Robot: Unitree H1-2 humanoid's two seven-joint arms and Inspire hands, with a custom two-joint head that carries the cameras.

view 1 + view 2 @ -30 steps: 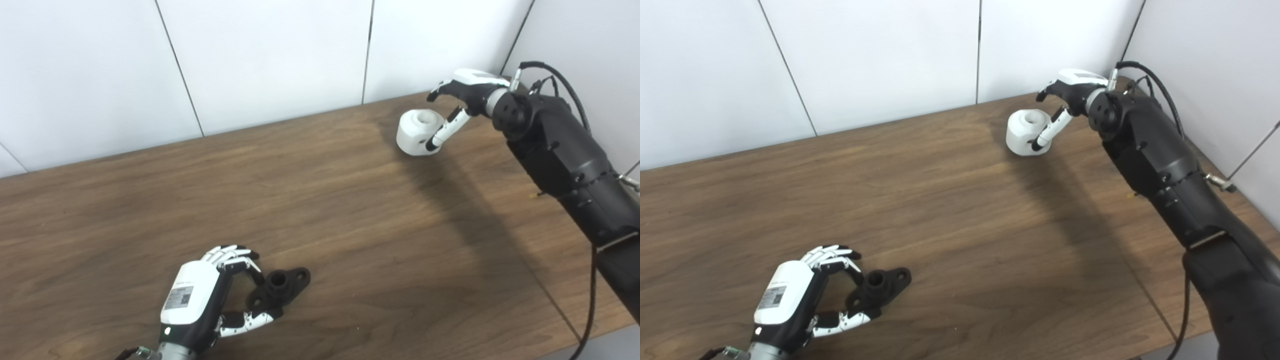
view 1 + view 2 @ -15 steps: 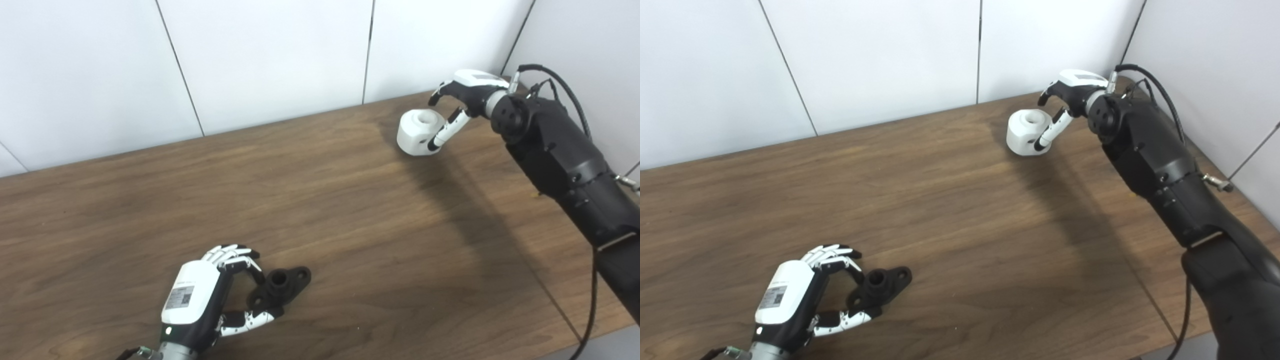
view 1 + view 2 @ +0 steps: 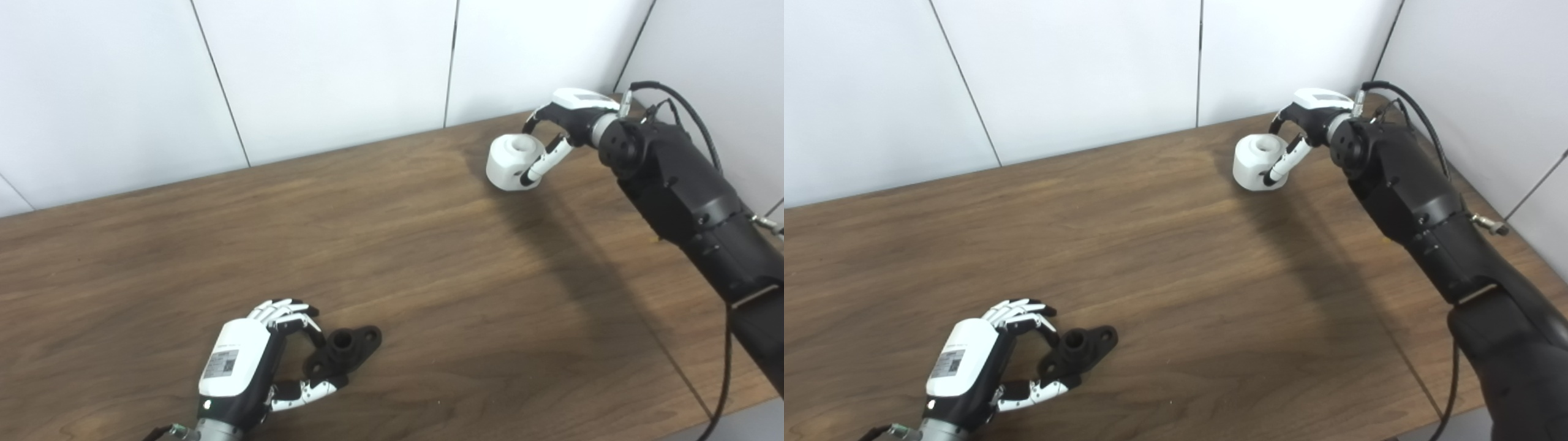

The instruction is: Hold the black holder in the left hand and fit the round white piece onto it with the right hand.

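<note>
Left eye view: wood desk, white wall panels behind; black holder lies flat on desk near front-left edge, flanged shape w/ raised centre tube and bolt holes at the ends; left hand sits just beside it on its left, palm-back up; its fingers curl over the holder's near end and thumb reaches under from the front, so hand brackets that end; fingers partly curled, not pressed together; firm clamp vs. loose contact: cannot tell; holder rests on desk. Round white piece stands on desk at far right, near back wall, centre hole facing up; right hand comes at it from the right; thumb lies against its right side, other fingers arch above and behind its top rim w/ a visible gap; fingers apart, piece not lifted.

Right eye view: same layout; holder and white piece well apart, opposite ends of desk; left hand w/ thumb tip touching holder's near flange; right hand w/ white thumb against the piece's side; black forearm and cable run off to lower right.
</note>
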